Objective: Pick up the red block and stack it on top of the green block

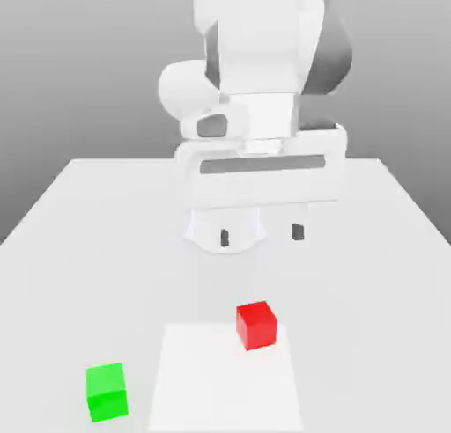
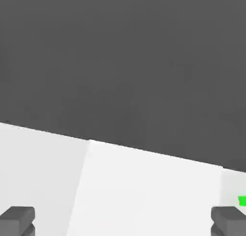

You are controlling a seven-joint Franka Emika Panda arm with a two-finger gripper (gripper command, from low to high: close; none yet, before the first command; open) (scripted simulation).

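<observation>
The red block [image 1: 256, 325] rests on the white table near the front, at the far corner of a brighter square patch. The green block [image 1: 107, 392] sits apart from it toward the exterior view's left, close to the front edge; a sliver of it [image 2: 242, 200] also appears in the hand view. My gripper [image 1: 261, 235] hangs above the table behind the red block, well clear of it. It is open, its two dark fingertips [image 1: 225, 238] spread wide with nothing between them.
The white table [image 1: 70, 246] extends around both cubes. A brighter white square patch [image 1: 225, 383] lies on its front middle. The arm's bulky white body [image 1: 260, 88] rises behind the gripper. Beyond the table's edge is plain grey.
</observation>
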